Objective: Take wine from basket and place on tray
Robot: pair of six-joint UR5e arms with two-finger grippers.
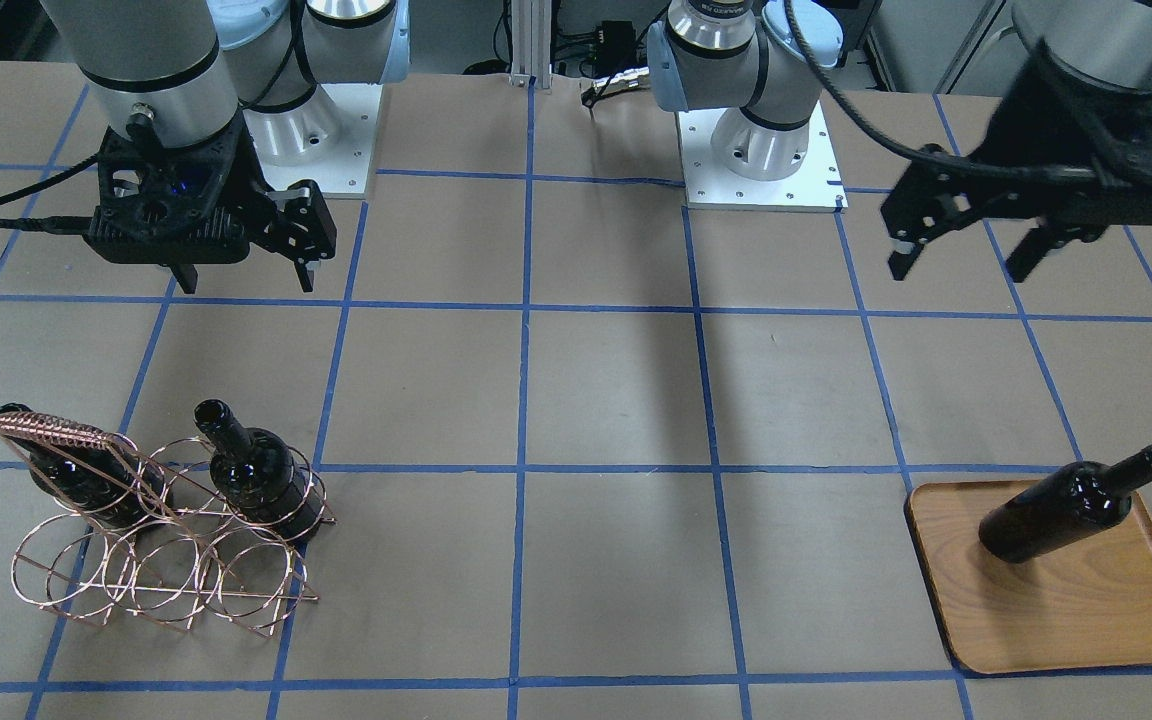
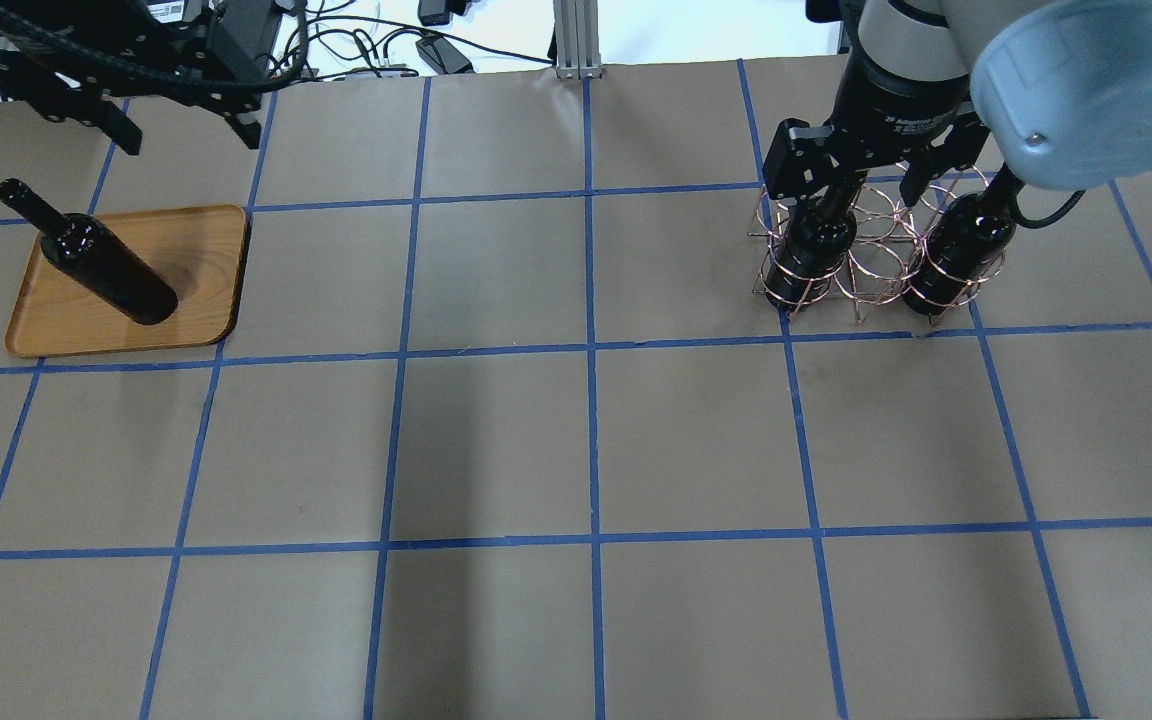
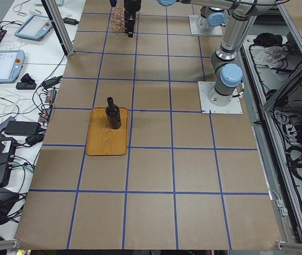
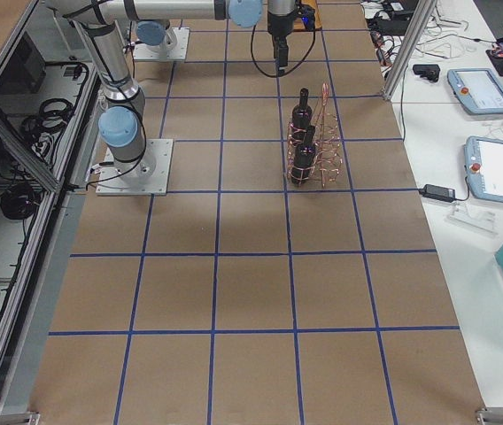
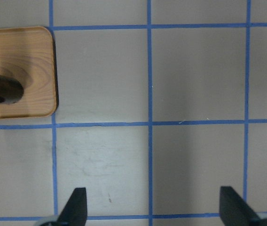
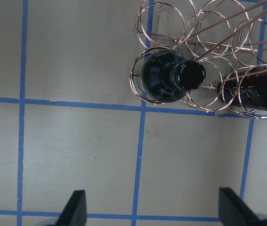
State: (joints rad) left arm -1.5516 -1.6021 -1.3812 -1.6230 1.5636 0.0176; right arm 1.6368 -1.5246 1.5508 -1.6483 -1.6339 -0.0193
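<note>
Standing upright on the tray (image 1: 1066, 625), 1 wine bottle (image 1: 1066, 512) is out of the basket (image 1: 166, 585), where 2 other bottles (image 1: 258, 478) stand. The left gripper (image 1: 961, 268) and the right gripper (image 1: 246, 283) hang above the table (image 1: 596, 400), fingers spread, holding nothing.

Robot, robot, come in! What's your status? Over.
Left gripper open, empty; right gripper open, empty. One bottle standing on tray, two bottles in basket. Nothing seen blocking them.
</note>
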